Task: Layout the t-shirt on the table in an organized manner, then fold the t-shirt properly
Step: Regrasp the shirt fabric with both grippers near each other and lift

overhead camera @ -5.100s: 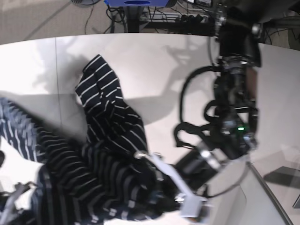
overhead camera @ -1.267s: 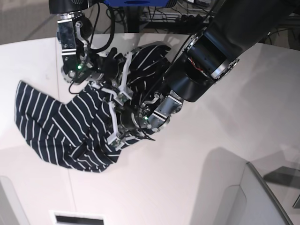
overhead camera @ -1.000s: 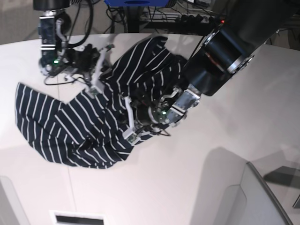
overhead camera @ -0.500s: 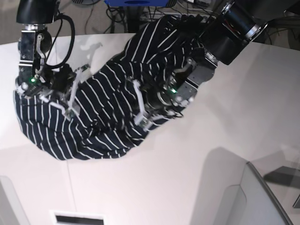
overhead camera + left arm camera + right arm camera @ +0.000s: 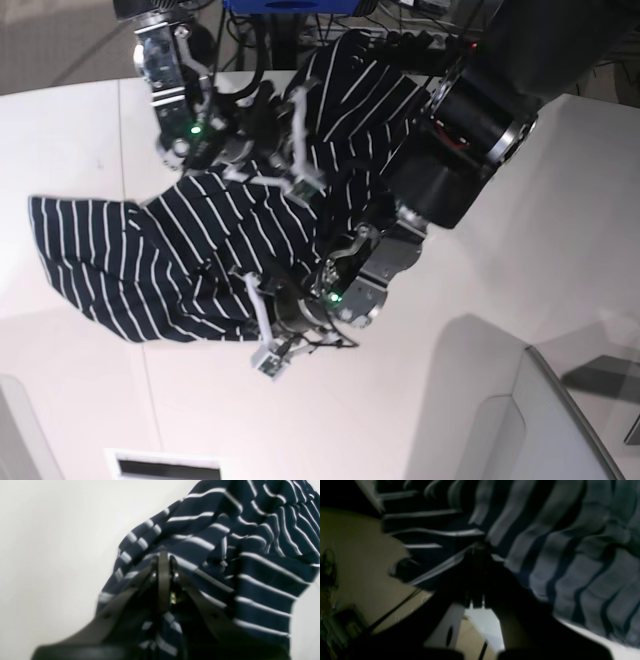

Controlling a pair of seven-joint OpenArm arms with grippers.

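**Grippers clamped on bunched striped cloth**

Cloth fills most of what the 2 wrist cameras see. The left gripper [image 5: 163, 562] has its jaws drawn together on a fold of the t-shirt [image 5: 250, 555], and the navy fabric with white stripes spreads up and to the right from the fingertips, while bare white table [image 5: 55, 542] lies to their left. More striped cloth hangs below the tips, between the dark finger bodies.

The right gripper [image 5: 476, 552] is likewise pinched tight, with a striped edge of the t-shirt [image 5: 570, 562] caught at its tips. The view is dim and blurred; cloth drapes above and to the right of the fingers, and a lighter surface shows beneath them.

From the base view, the right gripper [image 5: 300, 170] sits high on the garment near the far table edge, with fabric rising behind it in a raised ridge. The left gripper [image 5: 268, 335] is at the near hem, just beside the cloth's lower edge, its arm crossing over the shirt's right part. The t-shirt [image 5: 130, 260] is only partly spread: 1 broad panel lies flat to the side of both grippers, reaching toward the table [image 5: 420, 420] edge on that side, while the middle stays crumpled between the 2 tools.
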